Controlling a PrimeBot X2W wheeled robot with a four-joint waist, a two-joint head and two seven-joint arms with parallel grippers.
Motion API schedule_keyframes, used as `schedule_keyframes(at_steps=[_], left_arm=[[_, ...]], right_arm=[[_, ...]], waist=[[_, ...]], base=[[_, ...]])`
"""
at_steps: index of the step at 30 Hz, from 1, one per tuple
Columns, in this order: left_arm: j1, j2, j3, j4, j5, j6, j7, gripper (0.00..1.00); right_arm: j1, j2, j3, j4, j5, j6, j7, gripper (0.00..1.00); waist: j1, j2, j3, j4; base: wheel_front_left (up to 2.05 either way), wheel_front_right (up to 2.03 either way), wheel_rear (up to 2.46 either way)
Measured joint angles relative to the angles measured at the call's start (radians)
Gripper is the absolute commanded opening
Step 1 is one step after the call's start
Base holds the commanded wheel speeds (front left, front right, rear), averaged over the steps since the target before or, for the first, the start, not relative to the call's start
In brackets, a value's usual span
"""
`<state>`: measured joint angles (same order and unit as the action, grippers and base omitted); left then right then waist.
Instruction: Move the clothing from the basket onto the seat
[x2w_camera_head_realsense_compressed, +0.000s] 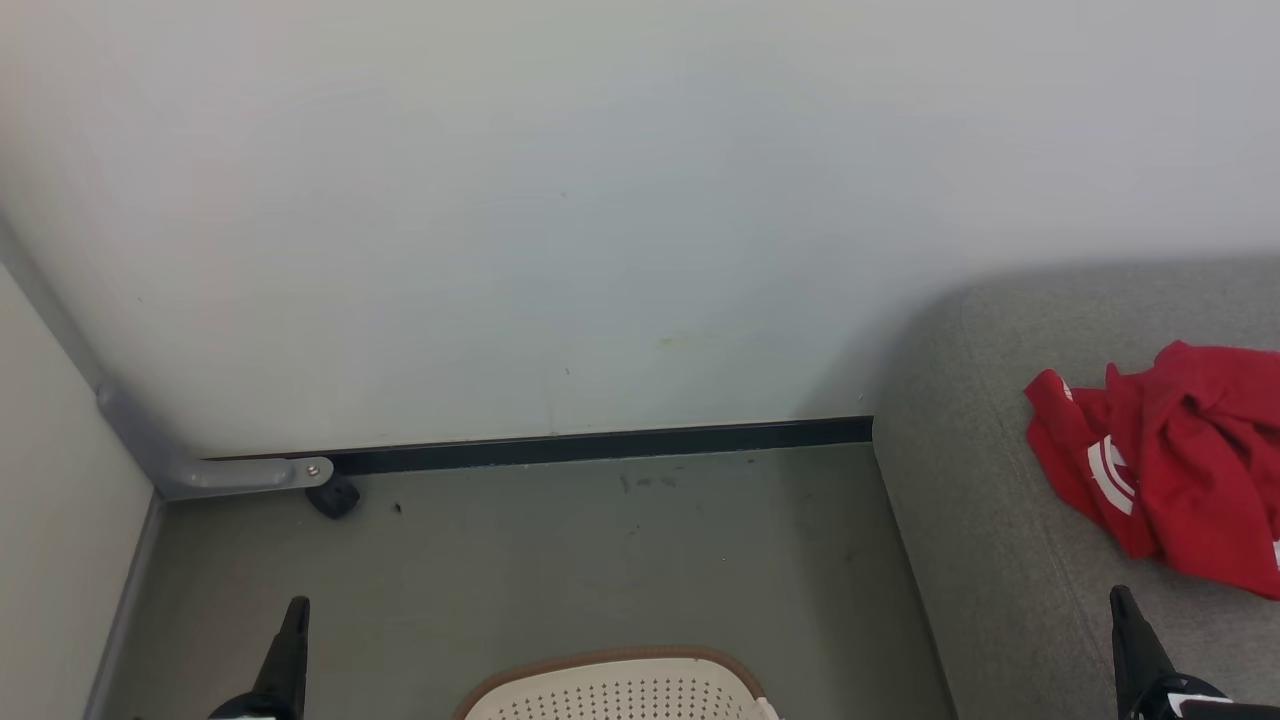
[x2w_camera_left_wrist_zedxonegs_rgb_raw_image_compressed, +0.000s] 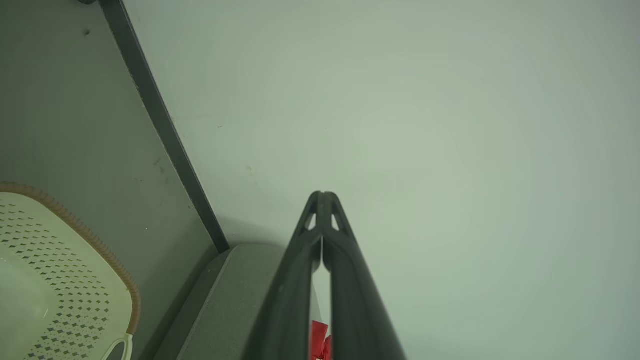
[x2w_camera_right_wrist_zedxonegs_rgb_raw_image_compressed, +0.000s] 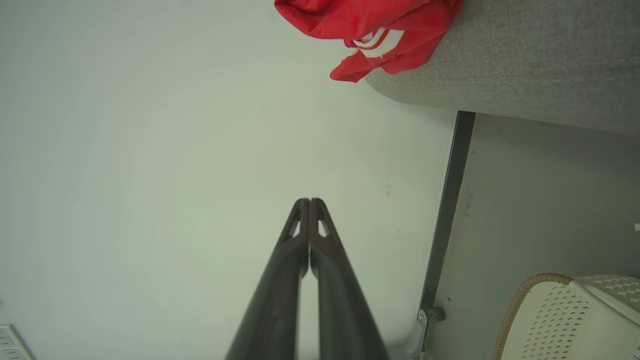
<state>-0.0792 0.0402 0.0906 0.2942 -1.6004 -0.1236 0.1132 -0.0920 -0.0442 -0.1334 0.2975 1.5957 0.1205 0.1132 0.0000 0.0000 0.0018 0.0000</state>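
Lying on the seat: one crumpled heap of red clothing (x2w_camera_head_realsense_compressed: 1170, 460) with short white stripe marks; how many garments make up the heap cannot be told.
Clothing place: far right of the scene, on top of the cushion, running out past the right edge of the head view; in the right wrist view it shows against the wall behind.
Seat (x2w_camera_head_realsense_compressed: 1000, 520): one, light grey fabric, on the right, its far end against the wall.
Basket (x2w_camera_head_realsense_compressed: 620, 652): one, cream-white with a brown woven-look rim, on the floor at the near centre, left of the seat and apart from it.
Basket contents: the part of the inside in view is bare perforated plastic; the rest is cut off by the picture edge, so what lies there cannot be told.
Grippers: two.
Left gripper (x2w_camera_head_realsense_compressed: 297, 605): near left, above the floor, left of the basket; its two dark fingers are pressed together at the tips with nothing between them.
Right gripper (x2w_camera_head_realsense_compressed: 1118, 595): near right, over the seat's near part, just nearer than the clothing and not touching it; fingers pressed together, gripping nothing.
Floor (x2w_camera_head_realsense_compressed: 620, 540): grey-green, with a dark skirting strip (x2w_camera_head_realsense_compressed: 600, 445) along the foot of the pale wall (x2w_camera_head_realsense_compressed: 600, 200).
Far left corner: one grey metal bracket (x2w_camera_head_realsense_compressed: 230, 472), with one small black object (x2w_camera_head_realsense_compressed: 335, 497) beside it on the floor.
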Motion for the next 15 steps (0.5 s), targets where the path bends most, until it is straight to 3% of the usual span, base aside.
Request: schedule_keyframes(at_steps=[15], left_arm=[[0.000, 0.000, 0.000, 0.000, 0.000, 0.000, 0.000, 0.00]], right_arm=[[0.000, 0.000, 0.000, 0.000, 0.000, 0.000, 0.000, 0.00]], waist=[[0.0001, 0.0000, 0.000, 0.000]], base=[[0.00, 0.00, 0.00]])
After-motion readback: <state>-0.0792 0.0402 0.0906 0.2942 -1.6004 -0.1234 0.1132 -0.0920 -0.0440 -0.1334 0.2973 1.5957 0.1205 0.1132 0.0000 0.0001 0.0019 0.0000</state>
